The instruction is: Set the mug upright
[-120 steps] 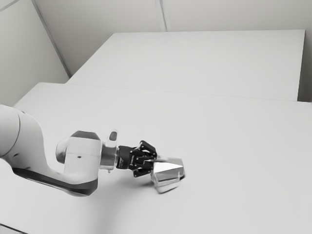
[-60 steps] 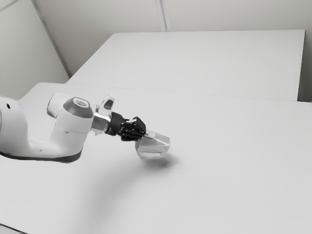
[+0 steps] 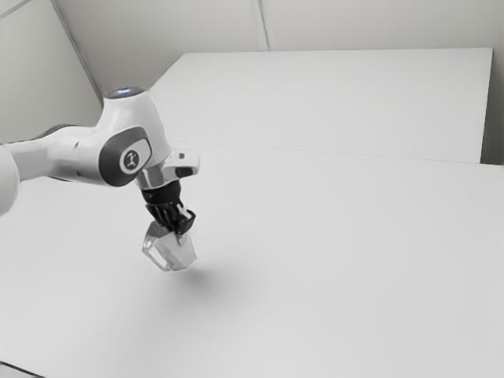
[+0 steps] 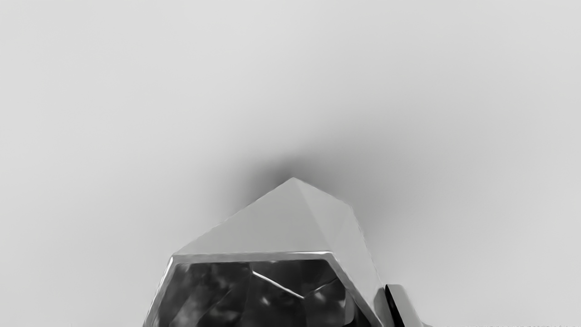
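Mug (image 4: pixel 268 231): metal-looking, smooth outer facets, glossy inside. Bench (image 3: pixel 354 276): smooth, matt. Arm shell (image 3: pixel 134 118): smooth, plastic look, slight gloss.

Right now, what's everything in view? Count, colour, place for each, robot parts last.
mug: 1, shiny light grey, held in the claw, off the table
shadow: 1, soft grey, on the table below the mug
table: 1, near-white, in front, under the mug
flat surface: 1, near-white, beyond the table
back wall: 1, pale grey, behind the flat surface
side wall: 1, pale grey, at the exterior view's left
arm: 1, white with dark grey parts, entering from the exterior view's left
claw: 1, black, at the arm's end, shut on the mug
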Motion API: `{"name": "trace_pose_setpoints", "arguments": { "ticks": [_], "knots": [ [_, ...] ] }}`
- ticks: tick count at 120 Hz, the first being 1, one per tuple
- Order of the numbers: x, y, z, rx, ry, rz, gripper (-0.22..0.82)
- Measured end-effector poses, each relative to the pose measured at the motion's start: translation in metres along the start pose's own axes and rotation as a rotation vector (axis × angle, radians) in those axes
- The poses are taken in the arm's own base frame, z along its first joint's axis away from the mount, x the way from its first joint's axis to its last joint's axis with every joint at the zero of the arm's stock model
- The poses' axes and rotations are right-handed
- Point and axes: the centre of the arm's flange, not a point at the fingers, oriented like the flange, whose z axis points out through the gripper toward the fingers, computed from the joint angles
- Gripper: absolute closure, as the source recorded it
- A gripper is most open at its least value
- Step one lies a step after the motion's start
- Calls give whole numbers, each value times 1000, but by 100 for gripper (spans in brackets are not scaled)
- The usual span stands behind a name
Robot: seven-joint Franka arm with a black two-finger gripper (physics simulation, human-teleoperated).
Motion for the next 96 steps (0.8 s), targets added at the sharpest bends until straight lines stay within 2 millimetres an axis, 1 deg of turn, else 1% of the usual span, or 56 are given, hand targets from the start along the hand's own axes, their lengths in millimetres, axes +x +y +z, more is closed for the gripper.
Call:
{"name": "trace_pose_setpoints", "arguments": {
  "ticks": [11,23,29,47,53,62,72,77,81,84,89,96],
  "knots": [
    [-8,-1,22,13,-9,-55,78],
    [-9,-3,37,22,7,-109,78],
    [-9,-4,41,25,20,-133,78],
    [-6,-4,40,23,60,-195,45],
    [-5,-5,39,23,69,-211,36],
    [-4,-5,38,22,79,-234,25],
    [-3,-4,32,24,96,-253,17],
    [0,-4,21,26,119,-259,14],
    [5,-4,3,28,142,-263,12],
    [10,-4,-15,28,162,-266,11],
    [19,-4,-53,28,198,-265,9],
    [32,-1,-116,29,243,-247,7]
  ]
}}
